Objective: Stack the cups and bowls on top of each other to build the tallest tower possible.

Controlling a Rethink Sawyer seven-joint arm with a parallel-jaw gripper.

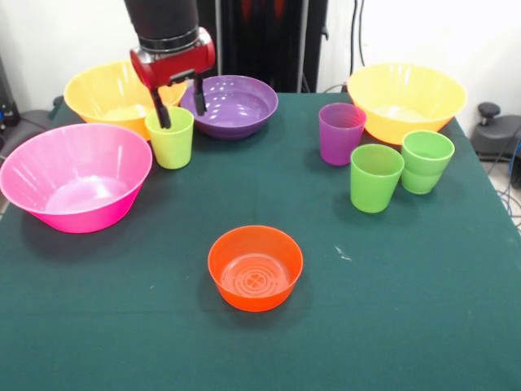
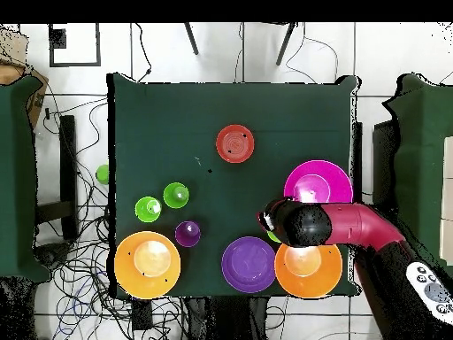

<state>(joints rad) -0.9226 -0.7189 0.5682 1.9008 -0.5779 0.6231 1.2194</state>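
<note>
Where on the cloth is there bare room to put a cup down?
Free: the wide near strip in front of the small orange bowl, and the middle between the pink bowl and the green cups. Crowded: the far-left corner, where the end effector straddles the yellow-green cup's rim beside the purple bowl.

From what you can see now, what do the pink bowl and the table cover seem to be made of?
Pink bowl: probably plastic, glossy and slightly translucent, with bright highlights inside. Table cover: likely dark green cloth or felt, matte, showing no reflections.
</note>
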